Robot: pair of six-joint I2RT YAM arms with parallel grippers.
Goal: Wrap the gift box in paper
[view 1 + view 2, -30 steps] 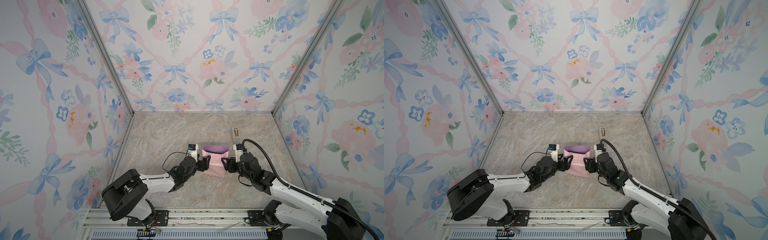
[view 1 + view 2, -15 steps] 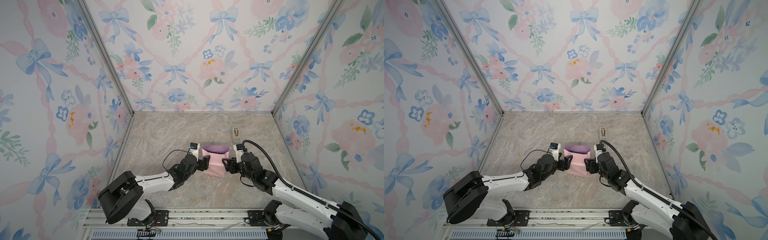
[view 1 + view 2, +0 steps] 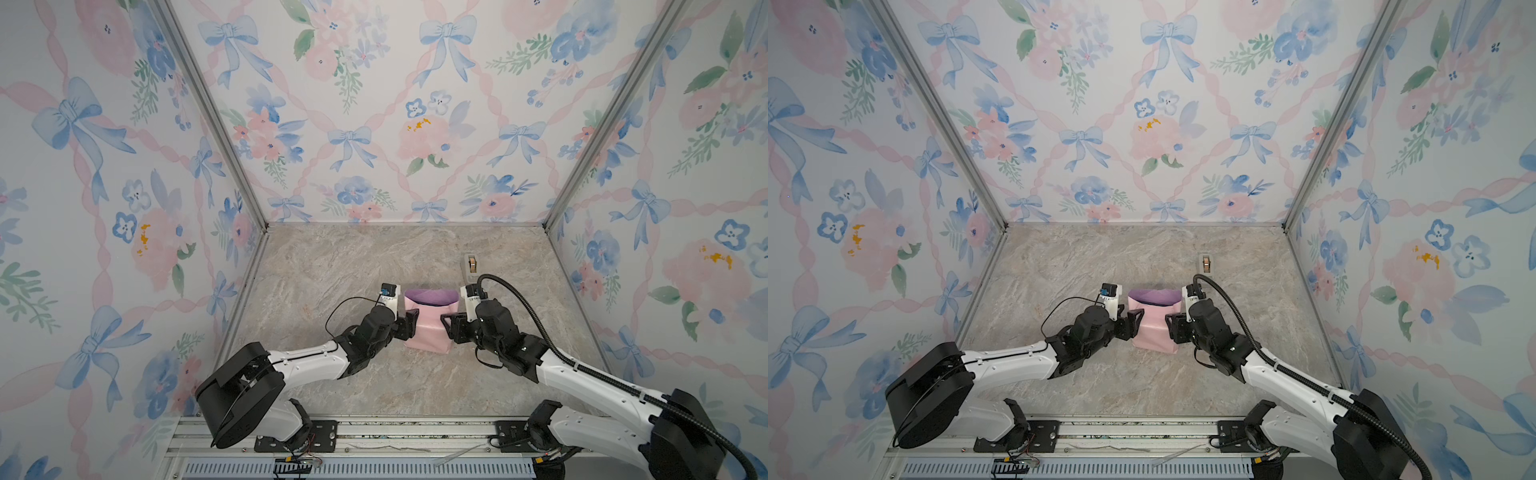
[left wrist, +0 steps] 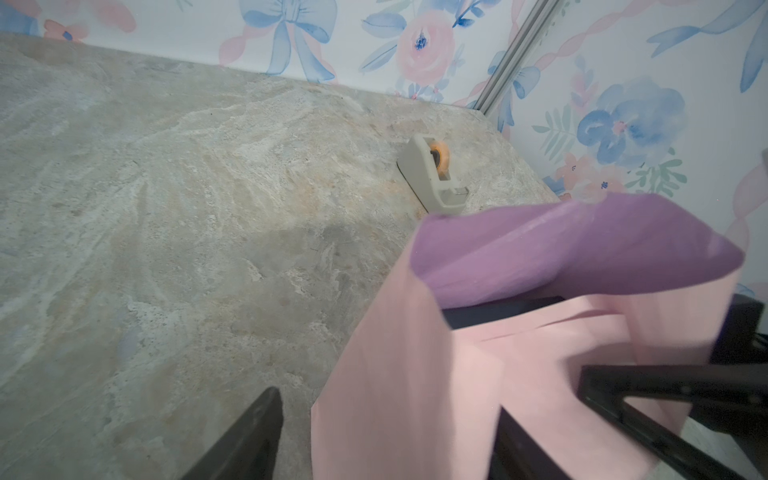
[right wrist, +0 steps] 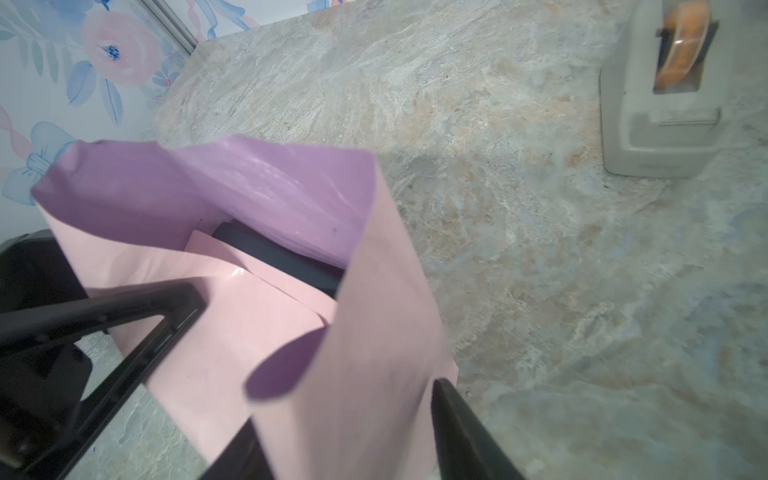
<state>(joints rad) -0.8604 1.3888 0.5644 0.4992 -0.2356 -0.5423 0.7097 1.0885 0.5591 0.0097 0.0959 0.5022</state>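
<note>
Box (image 5: 266,251): dark, mid-table (image 3: 332,282), sunk inside the paper (image 3: 428,332), only its top showing. Pink walls stand around it, with a lilac flap at the rear.
Left gripper (image 3: 409,326): at the paper's left wall, jaws apart and straddling it, one finger (image 4: 249,436) clear of it.
Right gripper (image 3: 446,326): straddling the right wall; whether it pinches, cannot tell.
Tape dispenser (image 3: 471,264): behind, apart.

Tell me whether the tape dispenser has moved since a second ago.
No. The tape dispenser stands where it did, at the same gap from the back-right corner post in a top view.
</note>
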